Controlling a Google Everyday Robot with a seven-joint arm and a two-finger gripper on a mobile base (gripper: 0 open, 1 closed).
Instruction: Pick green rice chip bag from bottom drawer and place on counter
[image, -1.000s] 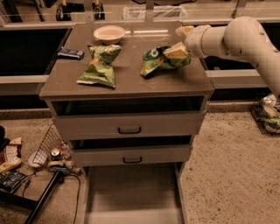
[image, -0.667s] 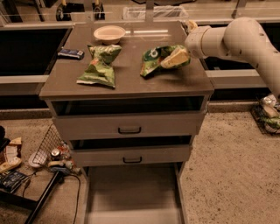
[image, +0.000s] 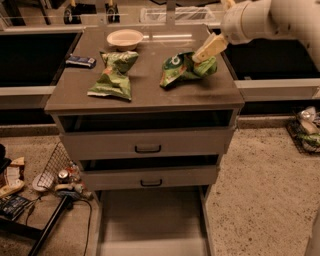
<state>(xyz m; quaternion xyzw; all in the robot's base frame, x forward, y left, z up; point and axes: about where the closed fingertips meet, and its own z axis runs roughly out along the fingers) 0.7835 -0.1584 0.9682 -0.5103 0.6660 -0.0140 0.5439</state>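
Note:
The green rice chip bag (image: 182, 67) lies crumpled on the counter (image: 150, 90), right of the middle, its dark round logo facing up. My gripper (image: 201, 55) comes in from the upper right on a white arm. It is open and hovers just above the bag's right end, one pale yellow finger (image: 211, 46) slanting down toward it. The bottom drawer (image: 150, 220) is pulled out below the cabinet, and its pale floor holds nothing.
A paler green twisted bag (image: 114, 75), a white bowl (image: 125, 37) and a small dark packet (image: 80, 61) lie on the counter's left and back. The two upper drawers are slightly ajar. A wire basket with clutter (image: 52, 175) sits on the floor at left, another basket (image: 306, 131) at right.
My gripper has let go of the green rice chip bag and risen up and to the right. The bag stays where it was on the counter.

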